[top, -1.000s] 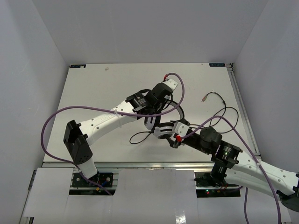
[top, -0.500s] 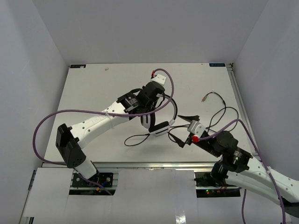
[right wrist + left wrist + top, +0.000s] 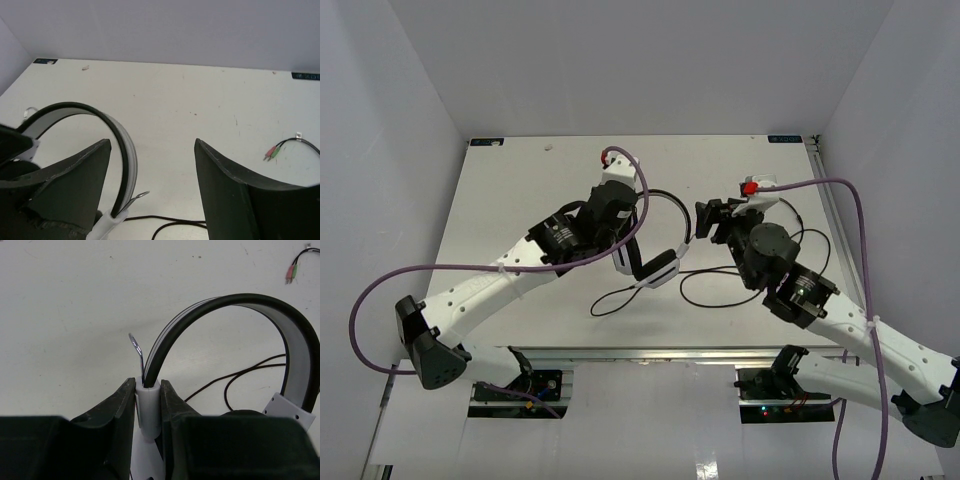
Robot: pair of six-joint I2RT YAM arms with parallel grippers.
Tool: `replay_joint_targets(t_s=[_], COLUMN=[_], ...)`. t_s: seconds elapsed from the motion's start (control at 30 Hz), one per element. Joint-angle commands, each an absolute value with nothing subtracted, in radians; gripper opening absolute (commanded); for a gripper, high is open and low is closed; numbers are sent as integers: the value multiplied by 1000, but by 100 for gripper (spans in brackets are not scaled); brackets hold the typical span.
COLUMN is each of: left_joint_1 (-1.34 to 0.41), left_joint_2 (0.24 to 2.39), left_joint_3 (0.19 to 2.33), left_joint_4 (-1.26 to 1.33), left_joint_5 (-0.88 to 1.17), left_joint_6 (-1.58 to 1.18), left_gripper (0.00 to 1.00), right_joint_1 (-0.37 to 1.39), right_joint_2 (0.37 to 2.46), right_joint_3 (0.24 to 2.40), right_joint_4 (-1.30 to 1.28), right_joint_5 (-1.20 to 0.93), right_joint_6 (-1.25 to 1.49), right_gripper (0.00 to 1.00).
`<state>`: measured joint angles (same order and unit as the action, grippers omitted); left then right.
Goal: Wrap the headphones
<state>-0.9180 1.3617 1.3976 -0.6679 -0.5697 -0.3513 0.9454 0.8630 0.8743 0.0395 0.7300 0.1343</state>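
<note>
My left end effector (image 3: 148, 392) pinches the white over-ear headphones (image 3: 235, 301) by the headband. My right end effector (image 3: 152, 147), spread and empty, should catch the free side of their headband gently.

Black-and-white headphones (image 3: 658, 270), off-white table (image 3: 520, 190)

No writing is legible; the corner stickers (image 3: 786, 138) on the table (image 3: 520, 190) are blurred.
</note>
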Motion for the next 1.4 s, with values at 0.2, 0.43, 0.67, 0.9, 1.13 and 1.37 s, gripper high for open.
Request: replay_joint_targets(t_s=[0.2,0.43,0.67,0.9,1.13,1.37], left_joint_1=[-916,-916,-916,-916,-916,-916], left_joint_2=[1262,1279,1292,1308,1326,1326], left_joint_3=[1343,1315,1310,1313,1304,1302], left_joint_4=[-578,-569,-565,-565,-558,-551], left_joint_5=[-647,-675,-706,-745,-764,-775], left_joint_6=[-444,-474,-495,-529,-552,-571], left_gripper=[0,0,0,0,0,0], right_joint_1=[817,818,817,843,881,894], right_joint_2=[1064,1065,1047,1084,1133,1183], right_joint_3=[912,845,832,843,826,799], right_joint_4=[-22,110,121,108,156,179], right_joint_5=[552,515,526,485,486,489], right_joint_6=[441,502,506,540,546,566], right_gripper=[68,70,72,76,78,73])
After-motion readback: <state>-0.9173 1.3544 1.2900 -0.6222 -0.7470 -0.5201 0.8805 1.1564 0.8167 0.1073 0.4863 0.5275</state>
